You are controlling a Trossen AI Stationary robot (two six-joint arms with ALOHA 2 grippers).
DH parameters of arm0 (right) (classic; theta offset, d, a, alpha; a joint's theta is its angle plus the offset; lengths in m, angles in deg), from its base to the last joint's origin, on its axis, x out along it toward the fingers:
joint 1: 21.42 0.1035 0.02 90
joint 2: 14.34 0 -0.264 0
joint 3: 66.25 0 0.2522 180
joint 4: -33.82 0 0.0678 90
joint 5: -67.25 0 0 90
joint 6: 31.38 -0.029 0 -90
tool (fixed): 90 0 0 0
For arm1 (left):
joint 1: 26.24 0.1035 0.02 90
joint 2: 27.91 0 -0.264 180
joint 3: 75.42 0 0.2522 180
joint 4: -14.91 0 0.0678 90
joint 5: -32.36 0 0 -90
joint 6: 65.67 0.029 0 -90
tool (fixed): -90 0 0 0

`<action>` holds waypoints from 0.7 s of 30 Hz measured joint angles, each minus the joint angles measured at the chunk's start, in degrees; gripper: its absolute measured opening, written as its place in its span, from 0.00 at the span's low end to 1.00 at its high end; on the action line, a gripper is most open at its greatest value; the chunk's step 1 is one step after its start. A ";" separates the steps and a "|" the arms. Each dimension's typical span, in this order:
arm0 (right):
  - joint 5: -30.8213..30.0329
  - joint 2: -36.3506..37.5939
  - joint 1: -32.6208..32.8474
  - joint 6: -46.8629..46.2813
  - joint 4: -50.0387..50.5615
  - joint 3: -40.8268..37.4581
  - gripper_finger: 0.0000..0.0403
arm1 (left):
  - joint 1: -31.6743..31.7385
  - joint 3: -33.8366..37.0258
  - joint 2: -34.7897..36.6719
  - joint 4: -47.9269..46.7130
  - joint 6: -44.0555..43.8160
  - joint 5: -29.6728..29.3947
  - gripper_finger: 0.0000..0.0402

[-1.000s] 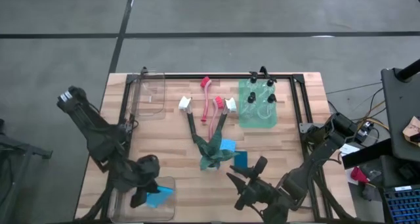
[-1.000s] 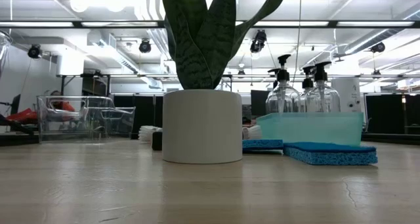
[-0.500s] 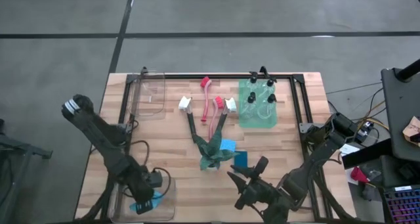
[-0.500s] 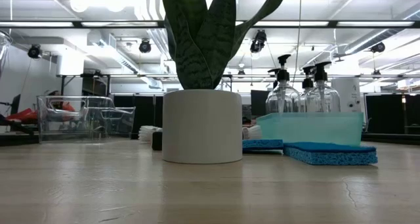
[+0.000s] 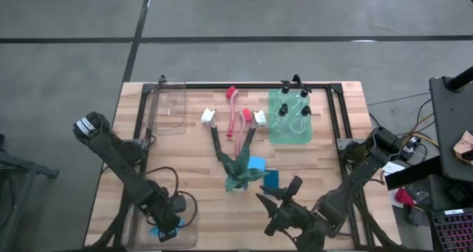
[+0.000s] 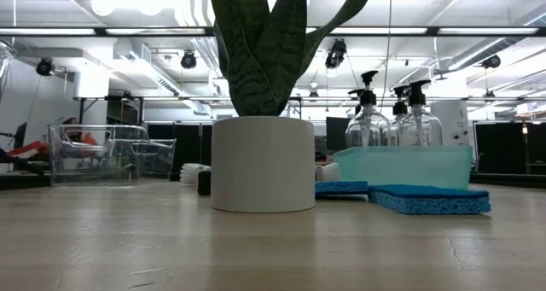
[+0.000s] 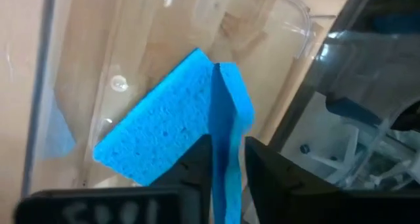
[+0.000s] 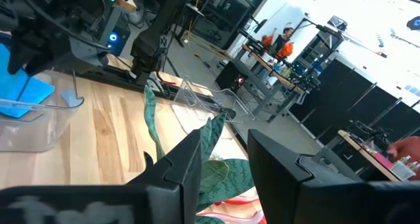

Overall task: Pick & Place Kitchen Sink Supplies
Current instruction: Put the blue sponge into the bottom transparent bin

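High view: the wooden table (image 5: 199, 185) carries a clear bin (image 5: 168, 108) at its far left corner and a teal tray (image 5: 290, 119) at the far right, with four black-capped bottles (image 5: 294, 103) standing upright in it. Between them lie the dish brushes (image 5: 240, 123), handles running lengthwise toward the near side, red and white heads at the far end. A spiky green plant (image 5: 240, 171) stands mid-table, its white pot (image 6: 262, 163) plain in the low view, with two blue sponges (image 5: 264, 174) lying flat just beside it.

At the near left corner sits a second clear bin (image 5: 185, 226). The left gripper (image 5: 166, 222) reaches down into it. In the left wrist view a blue sponge (image 7: 164, 135) stands on edge between the dark fingers (image 7: 197, 171), its long axis slanting across the bin floor; the fingers look slightly parted, and whether they grip it I cannot tell.

The right gripper (image 5: 284, 204) waits at the near edge, holding nothing, fingers partly open.
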 joint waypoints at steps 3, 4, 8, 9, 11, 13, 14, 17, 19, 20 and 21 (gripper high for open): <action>0.00 0.04 0.00 0.00 0.03 -0.24 0.28 | 0.00 0.00 0.50 -0.04 0.02 0.25 0.30; 0.02 0.04 0.02 0.00 0.07 -0.31 0.28 | 0.00 0.00 0.96 -0.04 0.04 0.58 0.33; 0.00 0.04 0.70 -0.08 1.27 -0.41 0.28 | -0.07 0.00 3.30 -0.04 0.02 1.11 0.42; 0.00 0.04 0.99 -0.32 1.91 -0.41 0.29 | -0.07 0.00 4.04 -0.04 -0.07 1.20 0.43; 0.02 0.04 1.71 -1.28 3.04 -0.43 0.29 | -0.07 0.00 5.93 -0.02 -0.27 1.29 0.44; 0.06 0.04 2.46 -2.19 4.34 -0.43 0.29 | -0.07 0.00 7.94 -0.04 -0.28 1.19 0.44; 0.04 0.04 2.83 -2.73 5.34 -0.43 0.29 | -0.07 0.00 8.86 -0.04 -0.28 0.75 0.44; 0.13 0.04 4.04 -5.84 9.58 -0.54 0.28 | -0.09 0.00 12.30 0.01 -0.17 -2.96 0.44; 0.18 0.04 4.83 -9.07 13.11 -0.56 0.27 | -0.11 0.00 14.42 0.27 0.37 -6.09 0.44; 0.20 0.04 5.20 -10.96 14.82 -0.58 0.27 | -0.11 0.00 15.36 0.61 0.97 -8.26 0.44; 0.32 0.04 5.56 -12.59 16.26 -0.58 0.27 | -0.12 0.00 16.32 1.22 1.66 -10.53 0.43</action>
